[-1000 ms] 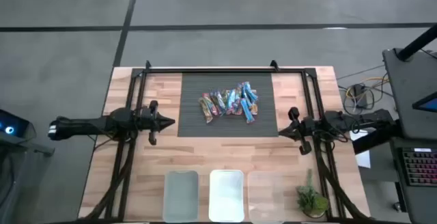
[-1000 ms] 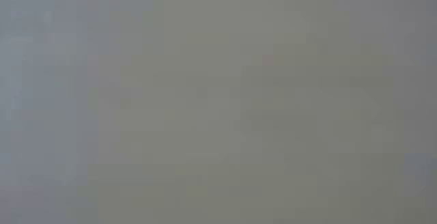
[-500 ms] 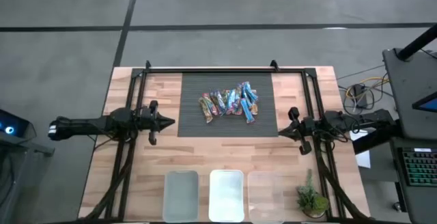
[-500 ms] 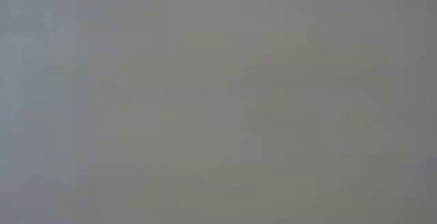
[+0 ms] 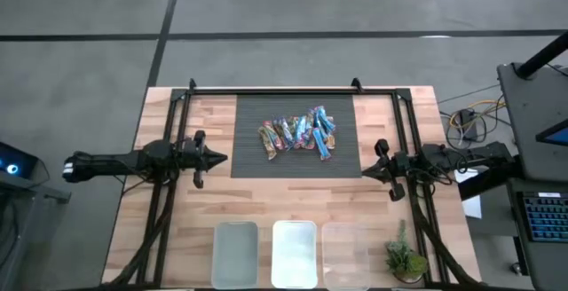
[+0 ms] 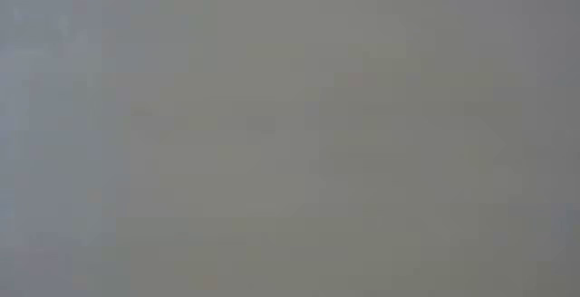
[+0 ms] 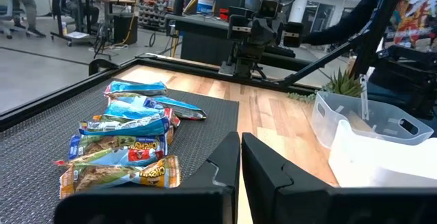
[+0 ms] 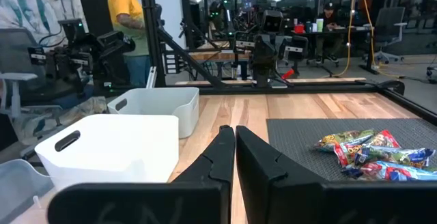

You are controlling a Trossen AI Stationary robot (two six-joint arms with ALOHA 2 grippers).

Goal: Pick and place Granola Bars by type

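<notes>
At the left middle of the high view, the left pincer rests above the wooden counter, fingers pressed together and holding nothing. At the centre, a little above the middle, the granola bars lie heaped on a dark mat. Along the bottom edge sit a grey, a white and a clear bin, with a small plant to their right. At the right middle, the right pincer is likewise closed and empty.
</notes>
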